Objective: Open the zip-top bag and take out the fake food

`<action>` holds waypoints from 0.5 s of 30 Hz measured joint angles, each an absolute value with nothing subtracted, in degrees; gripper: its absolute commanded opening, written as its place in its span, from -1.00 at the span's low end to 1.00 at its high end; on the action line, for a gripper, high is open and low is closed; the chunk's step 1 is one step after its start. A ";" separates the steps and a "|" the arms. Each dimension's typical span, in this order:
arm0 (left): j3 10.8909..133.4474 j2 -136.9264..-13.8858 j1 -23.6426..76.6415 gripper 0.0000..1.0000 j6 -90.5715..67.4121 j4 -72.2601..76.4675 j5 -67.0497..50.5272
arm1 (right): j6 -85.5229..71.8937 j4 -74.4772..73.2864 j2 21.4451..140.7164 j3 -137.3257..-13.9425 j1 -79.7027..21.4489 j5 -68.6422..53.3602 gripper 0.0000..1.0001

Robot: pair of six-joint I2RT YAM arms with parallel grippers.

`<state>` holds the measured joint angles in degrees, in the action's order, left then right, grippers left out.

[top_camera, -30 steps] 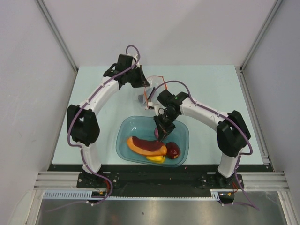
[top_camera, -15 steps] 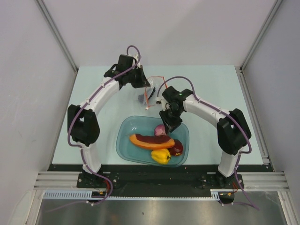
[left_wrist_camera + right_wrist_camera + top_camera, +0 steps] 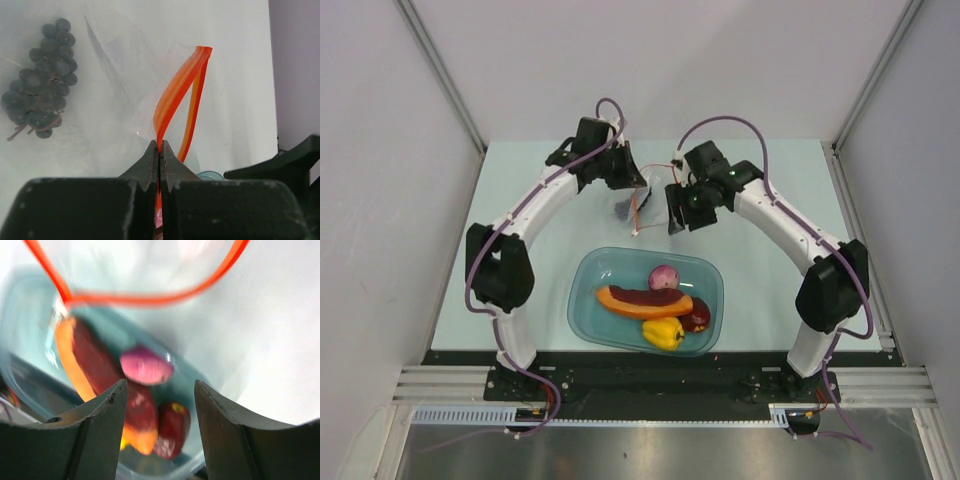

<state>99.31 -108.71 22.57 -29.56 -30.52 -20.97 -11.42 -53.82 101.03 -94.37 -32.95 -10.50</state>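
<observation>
The zip-top bag (image 3: 642,200) hangs at the table's middle back, clear with an orange-red zip strip (image 3: 177,85). My left gripper (image 3: 634,187) (image 3: 159,146) is shut on one side of that strip, and the mouth gapes. A dark berry cluster (image 3: 40,80) (image 3: 623,211) lies inside the bag. My right gripper (image 3: 676,220) (image 3: 160,390) hovers open and empty just right of the bag's mouth. The rest of the fake food lies in the teal tub (image 3: 588,300): pink onion (image 3: 664,277) (image 3: 146,365), orange-and-maroon slice (image 3: 645,300) (image 3: 85,360), yellow pepper (image 3: 663,333), red apple (image 3: 697,320) (image 3: 172,427).
The tub sits near the front edge between the two arm bases. Grey walls close in the table on the left, back and right. A raised rail (image 3: 860,240) runs along the table's right edge.
My right gripper has opened, left the onion in the tub, and swung up and back to the bag's mouth. The left gripper has kept its hold on the strip.
</observation>
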 measured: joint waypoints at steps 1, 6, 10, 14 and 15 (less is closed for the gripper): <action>99.31 -108.71 22.79 -1.00 -29.63 -30.52 -21.19 | -12.58 -52.62 101.03 -95.07 -32.10 -10.55 0.20; 99.31 -108.71 23.64 -1.00 -30.63 -30.17 -21.85 | -19.16 -45.52 101.58 -95.92 -28.95 -12.16 0.08; 99.31 -108.71 24.23 -1.00 -32.25 -29.23 -22.90 | -25.58 -38.85 103.77 -95.88 -27.33 -15.75 -0.24; 99.33 -108.71 25.32 -1.00 -34.30 -27.81 -23.81 | -33.52 -31.05 106.48 -94.85 -26.22 -19.86 -0.35; 99.33 -108.71 25.65 -1.00 -34.72 -27.57 -24.16 | -35.20 -29.54 107.11 -94.52 -26.02 -20.69 -0.35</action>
